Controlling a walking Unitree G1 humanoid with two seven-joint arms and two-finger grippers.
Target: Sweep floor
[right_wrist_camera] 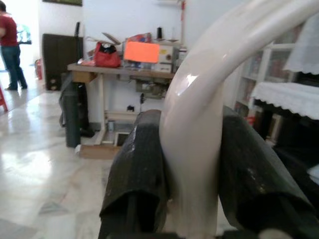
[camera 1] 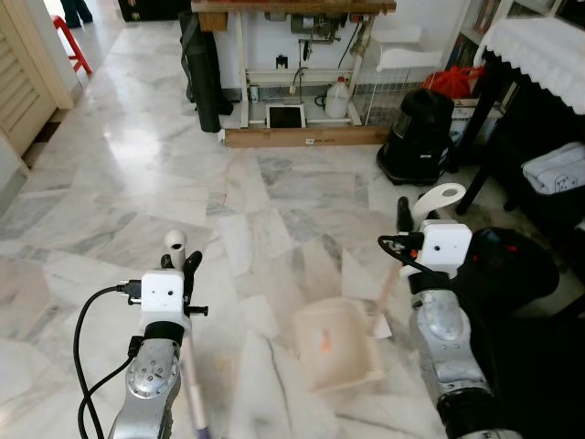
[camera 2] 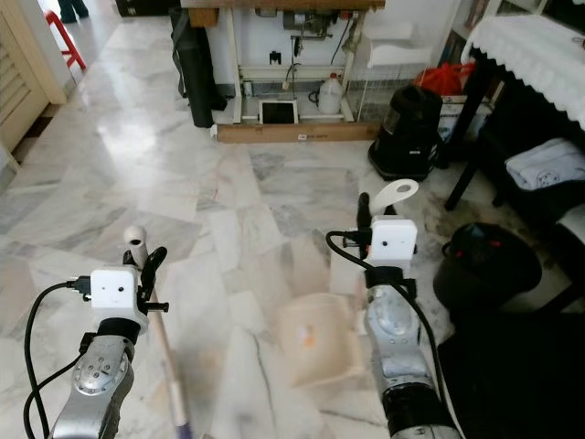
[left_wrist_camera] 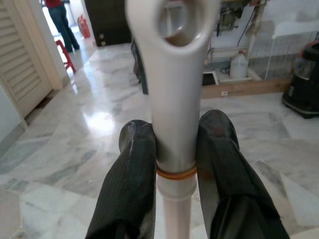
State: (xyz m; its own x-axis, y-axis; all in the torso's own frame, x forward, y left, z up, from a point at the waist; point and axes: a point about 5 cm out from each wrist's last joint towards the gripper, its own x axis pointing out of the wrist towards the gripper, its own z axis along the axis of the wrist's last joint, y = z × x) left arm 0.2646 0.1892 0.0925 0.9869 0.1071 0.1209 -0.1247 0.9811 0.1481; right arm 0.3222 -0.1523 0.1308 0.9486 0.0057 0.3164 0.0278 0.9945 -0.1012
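Note:
My left gripper (camera 1: 186, 267) is shut on the white broom handle (camera 1: 175, 241), just below its looped top end. The stick (camera 2: 167, 366) slants down to the floor beside my left arm. In the left wrist view both black fingers (left_wrist_camera: 132, 184) clamp the handle (left_wrist_camera: 174, 99). My right gripper (camera 1: 408, 218) is shut on the curved white handle (camera 1: 441, 198) of the cream dustpan (camera 1: 334, 352). The pan rests on the marble floor between my arms, with a small orange speck (camera 1: 323, 343) in it. The right wrist view has the fingers (right_wrist_camera: 139, 169) squeezing that handle (right_wrist_camera: 199, 99).
A black round bin (camera 1: 507, 270) stands close on my right, beside a dark table with a white cloth (camera 1: 539, 46). A black canister (camera 1: 420, 137) and a workbench (camera 1: 292, 55) stand ahead. A person (right_wrist_camera: 10, 45) stands far off by a doorway. Open marble floor (camera 1: 164, 155) lies ahead left.

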